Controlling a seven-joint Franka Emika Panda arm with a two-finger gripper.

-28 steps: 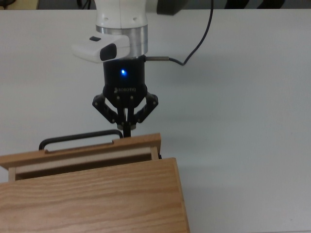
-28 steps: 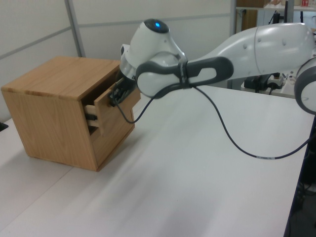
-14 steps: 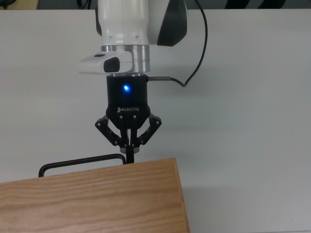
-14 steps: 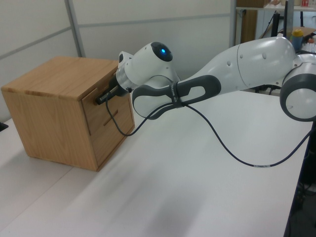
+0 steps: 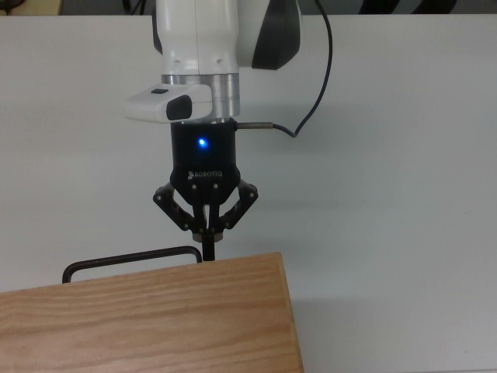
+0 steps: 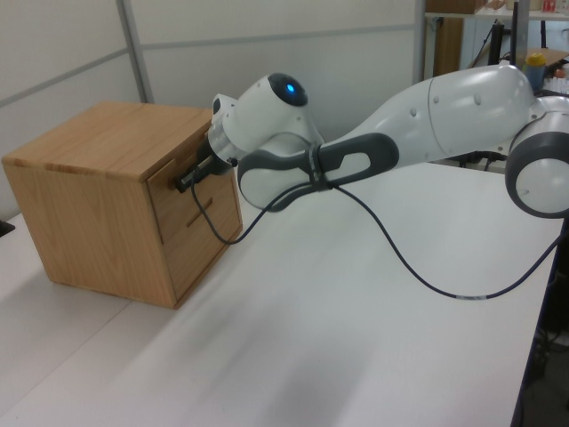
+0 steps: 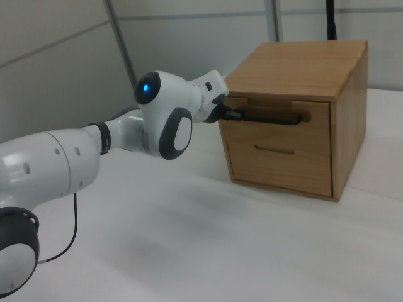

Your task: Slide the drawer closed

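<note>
Standing on the white surface (image 6: 356, 338), a wood-grain cabinet (image 6: 98, 191), filling the bottom of the top view and sitting at the left view's left and the right view's right. Reaching in toward its front face, the white arm (image 6: 427, 116), entering from the left view's right and from the right view's left. Set in the upper half of the cabinet front, the drawer (image 7: 277, 123), its front panel lying flush, or very nearly flush, with the cabinet face in the right view; no side walls showing in the top view, only the cabinet top. Running level across that panel, the black bar handle (image 5: 128, 259), long axis across the front, side to side in the top view. Pointed straight at the cabinet, the claw (image 5: 208, 250), fingers drawn together into one thin closed tip, gripping nothing, the tip sitting just at the handle's end toward the top view's right and at or against the front edge; actual contact hard to confirm. Direction that matters: drawer lying straight ahead of the claw, toward the bottom of the top view, with the sliding line running along the claw's own pointing axis and square to the handle bar. Judged from the flush front, little or no travel left; any remaining push best kept straight along that line, without sideways drift toward the handle.
</note>
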